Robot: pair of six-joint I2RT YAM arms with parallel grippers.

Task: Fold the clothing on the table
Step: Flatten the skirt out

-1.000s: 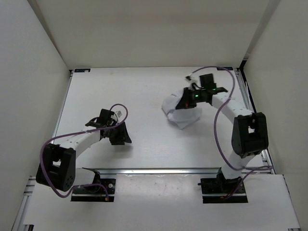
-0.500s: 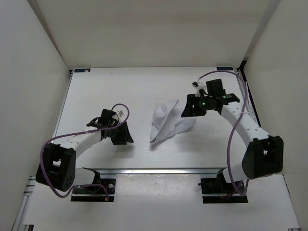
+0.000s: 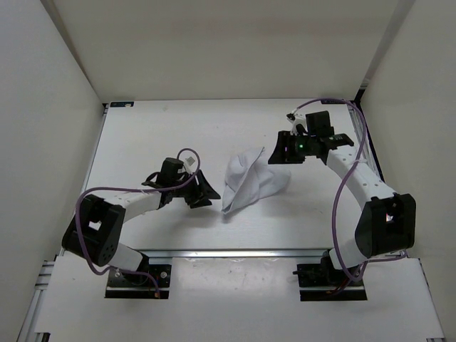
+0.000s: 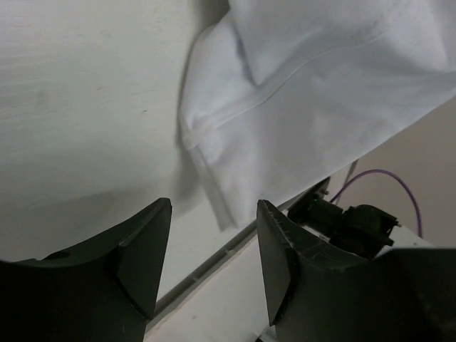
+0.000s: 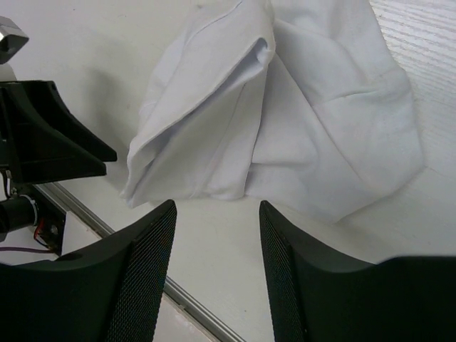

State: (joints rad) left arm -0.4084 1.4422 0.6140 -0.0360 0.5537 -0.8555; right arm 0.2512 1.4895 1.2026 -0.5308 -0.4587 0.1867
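Now, clothing point(image 3: 251, 182) dropped (crumpled), left claw point(image 3: 204, 192) nearer.

White arms point(image 3: 358, 177), purple cables point(image 3: 334, 217) (black left pincer point(image 4: 214, 214), right pincer point(image 5: 217, 214)).

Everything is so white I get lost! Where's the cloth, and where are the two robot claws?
clothing point(image 3: 251, 182), top view, middle of the crumpled white fabric.
left gripper point(image 4: 214, 208), left wrist view, gap between its open fingertips.
right gripper point(image 5: 217, 208), right wrist view, gap between its open fingertips.
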